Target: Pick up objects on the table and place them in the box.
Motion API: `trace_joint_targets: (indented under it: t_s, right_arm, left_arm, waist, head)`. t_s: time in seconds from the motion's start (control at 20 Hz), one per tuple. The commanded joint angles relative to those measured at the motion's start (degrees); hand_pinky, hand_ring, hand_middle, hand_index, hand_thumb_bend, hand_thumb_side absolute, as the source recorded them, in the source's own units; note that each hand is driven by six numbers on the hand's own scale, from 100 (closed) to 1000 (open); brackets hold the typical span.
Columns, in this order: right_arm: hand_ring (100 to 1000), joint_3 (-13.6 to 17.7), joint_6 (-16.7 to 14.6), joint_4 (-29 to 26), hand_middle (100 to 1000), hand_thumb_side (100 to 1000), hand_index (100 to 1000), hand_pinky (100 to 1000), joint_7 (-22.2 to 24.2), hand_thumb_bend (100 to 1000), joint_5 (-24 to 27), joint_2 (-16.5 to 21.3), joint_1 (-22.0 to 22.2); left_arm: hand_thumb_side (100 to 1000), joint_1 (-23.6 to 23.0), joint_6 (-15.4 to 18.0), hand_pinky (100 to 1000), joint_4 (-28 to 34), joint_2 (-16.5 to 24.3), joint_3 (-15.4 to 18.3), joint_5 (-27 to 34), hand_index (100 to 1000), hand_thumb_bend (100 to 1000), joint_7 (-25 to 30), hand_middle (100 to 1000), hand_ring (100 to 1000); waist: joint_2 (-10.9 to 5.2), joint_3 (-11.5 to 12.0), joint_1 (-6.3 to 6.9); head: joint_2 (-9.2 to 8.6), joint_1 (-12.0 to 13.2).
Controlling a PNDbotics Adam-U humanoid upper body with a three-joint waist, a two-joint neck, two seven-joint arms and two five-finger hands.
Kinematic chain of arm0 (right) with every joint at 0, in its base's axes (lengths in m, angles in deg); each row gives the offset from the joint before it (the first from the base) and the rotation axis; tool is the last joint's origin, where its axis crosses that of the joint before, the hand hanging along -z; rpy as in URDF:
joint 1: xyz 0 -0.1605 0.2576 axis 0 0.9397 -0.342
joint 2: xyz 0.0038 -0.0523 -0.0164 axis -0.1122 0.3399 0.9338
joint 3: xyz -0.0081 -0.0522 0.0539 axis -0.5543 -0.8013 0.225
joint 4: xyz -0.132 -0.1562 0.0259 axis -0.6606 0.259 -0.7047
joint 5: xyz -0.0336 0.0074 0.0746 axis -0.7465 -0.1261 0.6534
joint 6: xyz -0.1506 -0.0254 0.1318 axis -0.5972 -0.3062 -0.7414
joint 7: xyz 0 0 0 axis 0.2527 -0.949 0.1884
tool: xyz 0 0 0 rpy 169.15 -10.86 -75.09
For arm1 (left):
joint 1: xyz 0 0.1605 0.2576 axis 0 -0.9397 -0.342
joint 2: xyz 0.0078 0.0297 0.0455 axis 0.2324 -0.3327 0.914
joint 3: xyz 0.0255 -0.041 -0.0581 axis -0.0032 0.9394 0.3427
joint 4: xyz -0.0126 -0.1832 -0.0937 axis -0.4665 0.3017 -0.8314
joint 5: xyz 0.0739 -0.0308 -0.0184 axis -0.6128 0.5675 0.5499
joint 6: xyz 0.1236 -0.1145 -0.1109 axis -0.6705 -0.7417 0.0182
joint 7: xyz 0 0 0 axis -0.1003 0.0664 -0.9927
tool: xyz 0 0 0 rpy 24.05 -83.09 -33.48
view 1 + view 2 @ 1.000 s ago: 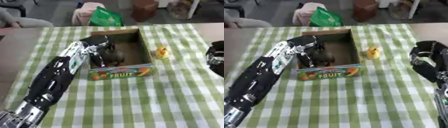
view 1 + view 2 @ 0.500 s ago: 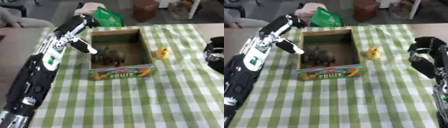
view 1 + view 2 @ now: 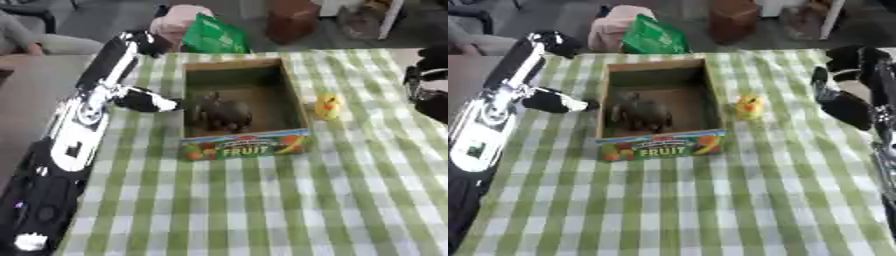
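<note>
**Drop done, left arm pulling out of box**

Change since a sec ago: left hand [image 3: 144, 41] was down inside the box [image 3: 293, 102] w/ the dark object; now it's up and out, just left of the box. Thumb sticks out near the box's left wall, not touching; looks relaxed, holding nothing, fingers too blurred to say more. Dark lumpy object [image 3: 225, 112] sits alone on the box floor, nearer the front wall w/ the fruit label. So that item reads as delivered.

Still left: small yellow duck-like toy [image 3: 329, 107] on the checked tablecloth [image 3: 262, 200], just beside the box's right wall, outside it. Right hand [image 3: 846, 95] hovers at right edge, near the toy; can't tell its finger state. Prob the better-placed hand for the next pick.
</note>
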Motion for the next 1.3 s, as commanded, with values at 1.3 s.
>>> trace_joint_targets:
  t_s: [1.3]
  right_arm:
    - [685, -4.44, -3.67, 26.82, 605, 100, 825, 650, 4.01, 381, -13.02, -0.38, -13.14]
  left_arm:
    - [152, -8.85, -6.45, 700, 11.01, 2.97, 3.83, 28.10, 738, 784, -4.16, 552, 595]
  waist:
    - [-0.33, 2.55, 0.23]
  head:
    - [-0.85, -1.48]
